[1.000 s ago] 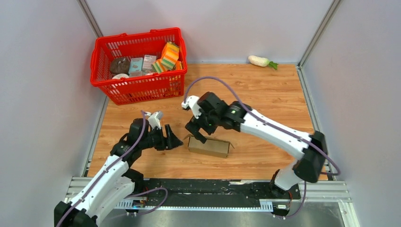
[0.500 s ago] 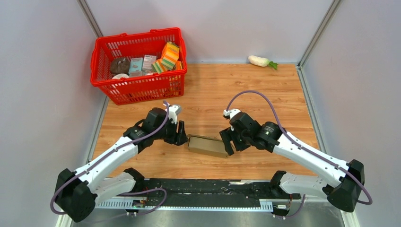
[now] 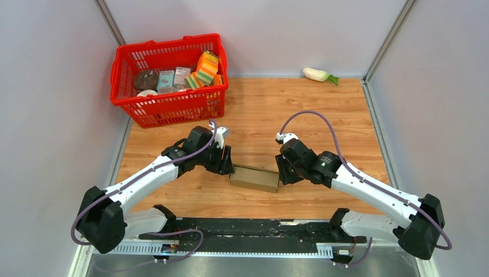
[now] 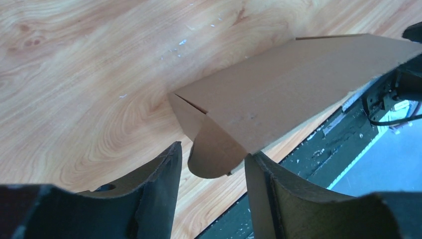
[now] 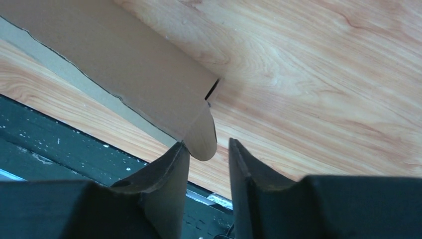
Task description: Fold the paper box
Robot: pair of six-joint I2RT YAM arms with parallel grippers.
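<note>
Your paper box (image 3: 254, 178) looks nearly folded, but its end tabs (image 4: 215, 152) poke out loose between your left fingers (image 4: 159, 184) and right fingers (image 5: 166, 174), both pairs spread open.

Paper box (image 3: 254, 178) matt brown cardboard; table (image 3: 323, 115) smooth wood-grain.

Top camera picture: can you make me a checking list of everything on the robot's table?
Surface: wooden table, small white specks near the box.
Job's things: plain brown cardboard box, lying between the arms, rounded end flaps sticking out.
Clutter: red plastic basket of packets, far left; white radish, far edge.
Grippers: left gripper open around one end flap; right gripper open at the other.
Cables: purple cables loop along both arms.
Surroundings: grey walls; black rail at the near edge.
</note>
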